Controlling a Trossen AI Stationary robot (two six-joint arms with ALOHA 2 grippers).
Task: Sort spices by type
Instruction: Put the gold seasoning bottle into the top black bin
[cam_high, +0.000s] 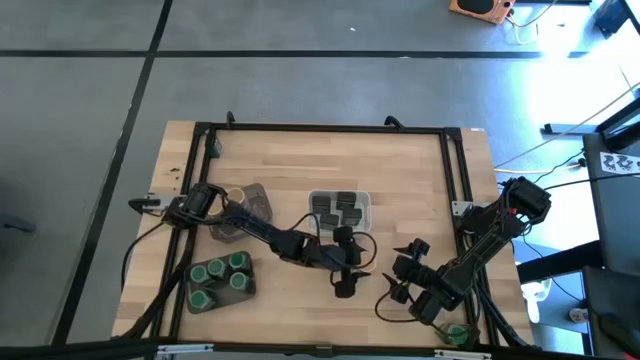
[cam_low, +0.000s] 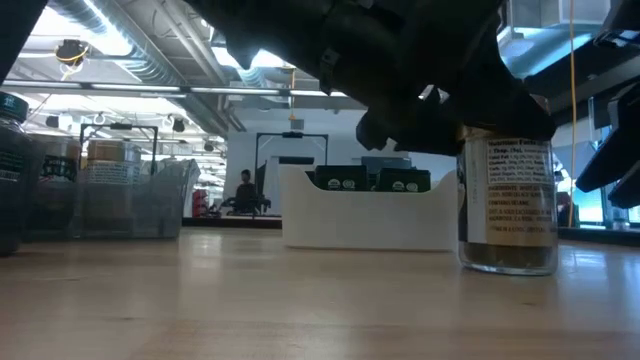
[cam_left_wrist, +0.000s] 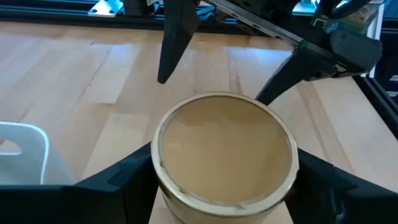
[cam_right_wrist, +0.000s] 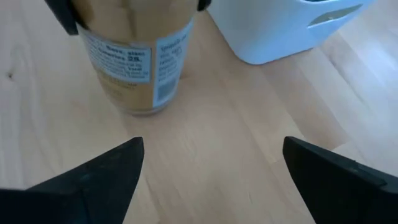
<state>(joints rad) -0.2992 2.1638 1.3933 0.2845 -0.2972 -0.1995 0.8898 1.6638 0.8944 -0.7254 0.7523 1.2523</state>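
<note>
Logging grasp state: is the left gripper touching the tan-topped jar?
Touching. In the left wrist view the left gripper has a dark finger pressed against each side of the tan-topped jar, with no gap showing on either side.

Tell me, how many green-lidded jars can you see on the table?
6 green-lidded jars, five grouped on the dark flat tray at the table's front left and one at the front right. More may be hidden beneath the arms.

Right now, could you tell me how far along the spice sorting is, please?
Mostly done, it seems. Five round green-lidded jars sit grouped on a dark grey flat tray, and dark squarish tins fill the white rectangular tray. In hand: the left gripper is closed on a round tan-topped jar standing on the table. The right gripper waits open nearby. That jar still needs placing.
</note>
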